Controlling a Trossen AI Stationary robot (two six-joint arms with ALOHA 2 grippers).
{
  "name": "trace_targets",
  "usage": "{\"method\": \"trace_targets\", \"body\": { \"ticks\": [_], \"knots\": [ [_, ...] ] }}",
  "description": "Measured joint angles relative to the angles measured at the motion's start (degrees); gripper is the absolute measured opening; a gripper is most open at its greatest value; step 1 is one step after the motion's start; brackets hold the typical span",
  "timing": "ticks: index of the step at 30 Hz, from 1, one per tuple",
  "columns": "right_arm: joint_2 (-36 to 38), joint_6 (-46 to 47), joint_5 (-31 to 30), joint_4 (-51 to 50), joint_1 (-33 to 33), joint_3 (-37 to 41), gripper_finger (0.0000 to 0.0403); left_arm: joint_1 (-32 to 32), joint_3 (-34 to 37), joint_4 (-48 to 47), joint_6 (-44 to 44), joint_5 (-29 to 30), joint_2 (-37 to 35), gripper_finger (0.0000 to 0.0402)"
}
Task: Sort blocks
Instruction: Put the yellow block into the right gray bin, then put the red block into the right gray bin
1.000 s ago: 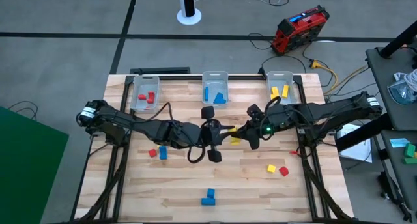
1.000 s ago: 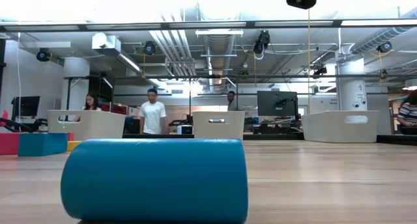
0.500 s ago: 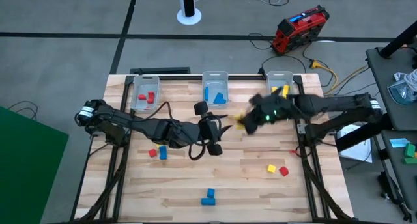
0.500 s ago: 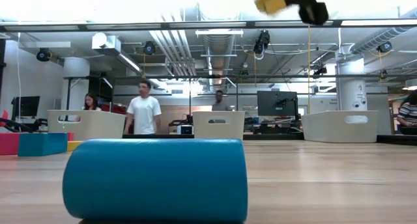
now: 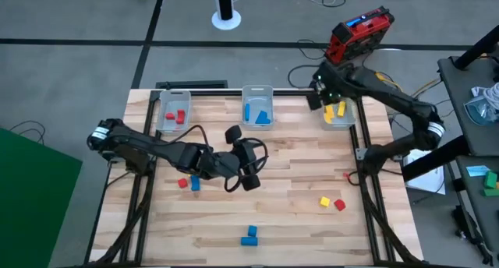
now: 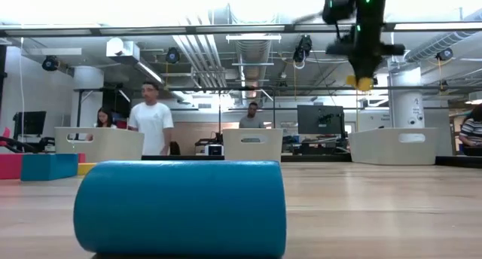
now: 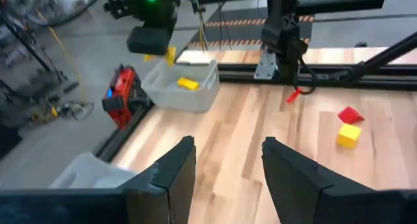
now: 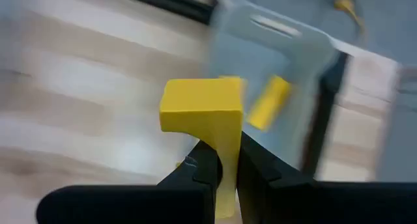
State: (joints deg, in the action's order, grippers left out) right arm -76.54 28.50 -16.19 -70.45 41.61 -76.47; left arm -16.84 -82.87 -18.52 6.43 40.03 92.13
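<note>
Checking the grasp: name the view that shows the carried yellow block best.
Right wrist view: the yellow L-shaped block fills it, pinched between the right gripper's fingers. Low and left wrist views show only a yellow bit; high view hides it.

Three bins line the table's far edge; loose blocks lie near right, left and front.

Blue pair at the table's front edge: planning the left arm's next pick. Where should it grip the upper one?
Probably from straight above. The upper blue block touches the lower blue block on one side, so close the left claw, now open, across its two free sides.
</note>
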Motion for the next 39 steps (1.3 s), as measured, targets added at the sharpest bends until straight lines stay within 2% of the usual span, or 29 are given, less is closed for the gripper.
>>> {"method": "trace_targets", "body": {
  "ticks": [6,11,16,21,27,35,39],
  "knots": [
    [-7.4,-5.7,-2.4,-2.4,7.7,2.0,0.0023,-0.3,0.0,-9.7,10.1,0.0,-2.2,0.0155],
    [-13.4,-8.7,-3.4,-2.1,9.1,2.4,0.0026,-0.4,0.0,-22.1,23.0,-1.1,-3.7,0.0155],
    [-17.6,-10.4,-4.8,-1.0,9.1,2.4,0.0039,-0.4,0.0,-36.1,36.4,-8.2,-4.3,0.0155],
    [-20.3,-11.6,-4.9,0.2,9.1,2.4,0.0038,-0.4,0.0,-45.8,46.9,-15.4,-4.2,0.0155],
    [-21.4,-12.1,-4.8,0.9,9.1,2.4,0.0051,-0.4,0.0,-51.3,53.5,-21.2,-4.1,0.0155],
    [-20.3,-12.9,-4.8,1.6,9.0,2.3,0.0114,-0.4,0.0,-53.5,59.0,-22.8,-4.1,0.0155],
    [-16.8,-13.0,0.1,2.3,8.7,2.3,0.0145,1.0,0.0,-59.6,65.7,-23.2,-4.1,0.0155]
  ]
}}
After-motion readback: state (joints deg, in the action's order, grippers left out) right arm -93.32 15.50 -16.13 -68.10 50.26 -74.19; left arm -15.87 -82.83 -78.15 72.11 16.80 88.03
